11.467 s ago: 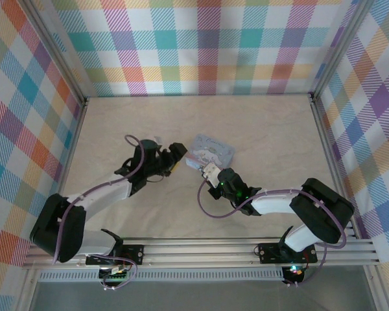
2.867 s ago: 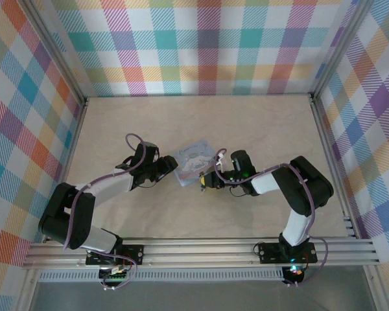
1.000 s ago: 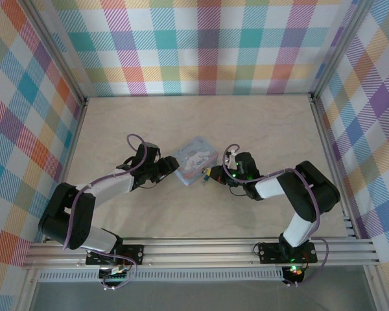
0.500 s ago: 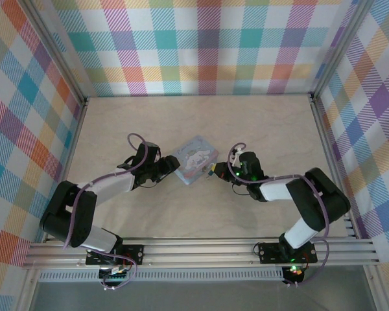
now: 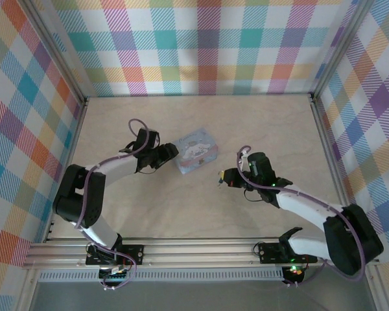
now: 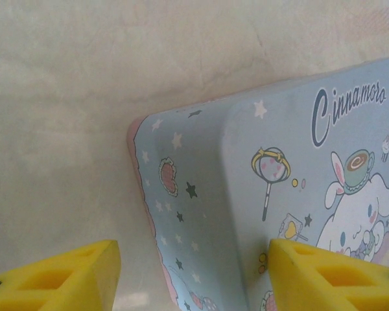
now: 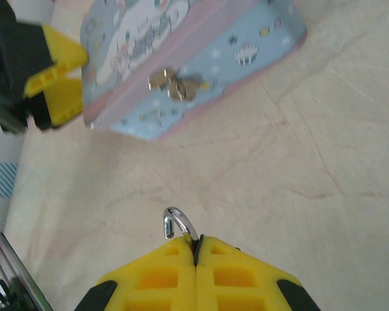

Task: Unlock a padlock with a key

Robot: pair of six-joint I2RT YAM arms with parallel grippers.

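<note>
The tin (image 5: 198, 149) lies flat on the table (image 5: 279, 129), near the middle and slightly left of centre. The left gripper (image 5: 168, 154) sits just left of the tin, at its left corner. In the left wrist view that corner lies between its 2 spread fingers (image 6: 52, 278), with 1 finger out over bare table and the other over the tin's top. The right gripper (image 5: 223, 176) is right of the tin and nearer the arm bases, apart from it, with bare table between them. The padlock (image 7: 176, 223) is pinched between its 2 closed fingers, its shackle sticking out ahead of the tips toward the tin. The clasp (image 7: 172, 83) sits on the tin's side wall facing the right gripper.
</note>
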